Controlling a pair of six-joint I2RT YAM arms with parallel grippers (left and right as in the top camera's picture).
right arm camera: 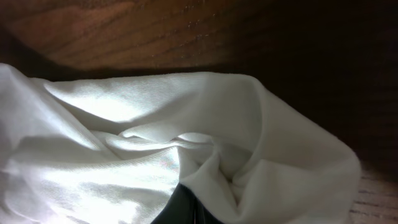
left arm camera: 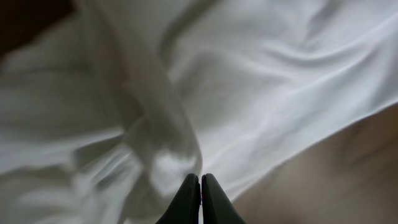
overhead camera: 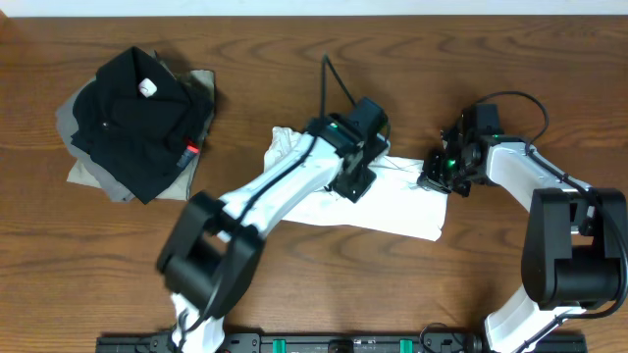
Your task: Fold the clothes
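Item 1, white T-shirt (overhead camera: 397,211): lies at the middle of the wooden table (overhead camera: 294,59) as a rumpled, slanting band, with its crumpled end toward the far left and its flatter end toward the near right. No print shows, so the chest side is probably turned under or inward; not yet a tidy fold. Item 2, left gripper (left arm camera: 200,182): positioned at the band's far edge near its middle. In the left wrist view the 2 fingertips meet with barely a slit and a ridge of cloth runs straight into them, so it reads as pinched on a thin layer of the shirt. Item 3, right gripper (overhead camera: 436,176): set at the shirt's far right-hand corner. In the right wrist view only 1 dark sliver of finger shows under gathered cloth, so whether it is clamped cannot be told, though the puckers converging there suggest a hold. Reason for placement, as judged: 2 holds spaced along 1 edge would let that edge be lifted and carried over evenly, without sagging between them. Item 4, black folded garment (overhead camera: 128,123) with white tag (overhead camera: 148,87): stacked on a grey folded garment (overhead camera: 86,169) at the far left, apart from the shirt but close to the left arm; seemingly a pile kept out of the working area.
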